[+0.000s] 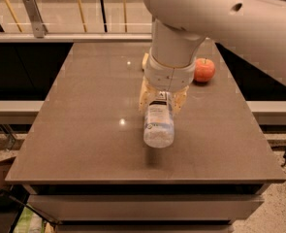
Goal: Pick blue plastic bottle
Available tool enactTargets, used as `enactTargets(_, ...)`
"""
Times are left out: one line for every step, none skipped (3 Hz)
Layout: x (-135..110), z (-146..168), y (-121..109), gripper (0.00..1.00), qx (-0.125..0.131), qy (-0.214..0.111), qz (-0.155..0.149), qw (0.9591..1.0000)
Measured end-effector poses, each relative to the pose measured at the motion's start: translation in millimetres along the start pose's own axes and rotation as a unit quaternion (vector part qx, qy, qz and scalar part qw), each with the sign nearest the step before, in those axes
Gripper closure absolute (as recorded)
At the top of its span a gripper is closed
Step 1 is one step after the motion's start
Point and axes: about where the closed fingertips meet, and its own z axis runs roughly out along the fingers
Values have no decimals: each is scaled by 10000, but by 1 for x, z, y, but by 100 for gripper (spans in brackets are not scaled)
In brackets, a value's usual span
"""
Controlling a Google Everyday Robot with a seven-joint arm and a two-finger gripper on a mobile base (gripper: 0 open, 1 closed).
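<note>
Tool [162, 102] apparently clamps blue plastic bottle [158, 126] above table [84, 130] centre, far from edges.

gripper [162, 103]: 1, over mid table, at end of arm
fingers [146, 97]: 2, tan, one each side of the bottle's upper end, clamped on it
blue plastic bottle [158, 125]: 1
apple [204, 70]: 1, red, on far right part of table
table [84, 130]: 1, brown top
arm [220, 13]: 1, white
yellow rods [79, 6]: 3, behind table
light glints [122, 122]: 2, on tabletop
</note>
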Motion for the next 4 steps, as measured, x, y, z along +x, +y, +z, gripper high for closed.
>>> enactTargets(-2, -29, 11, 100, -153, -281, -134, 9994)
enactTargets(-3, -54, 20, 100, -371, -524, -232, 9977)
enactTargets(-3, -78, 29, 100, -595, -795, -289, 9946)
enactTargets(-3, -78, 29, 100, -596, -796, -289, 9946)
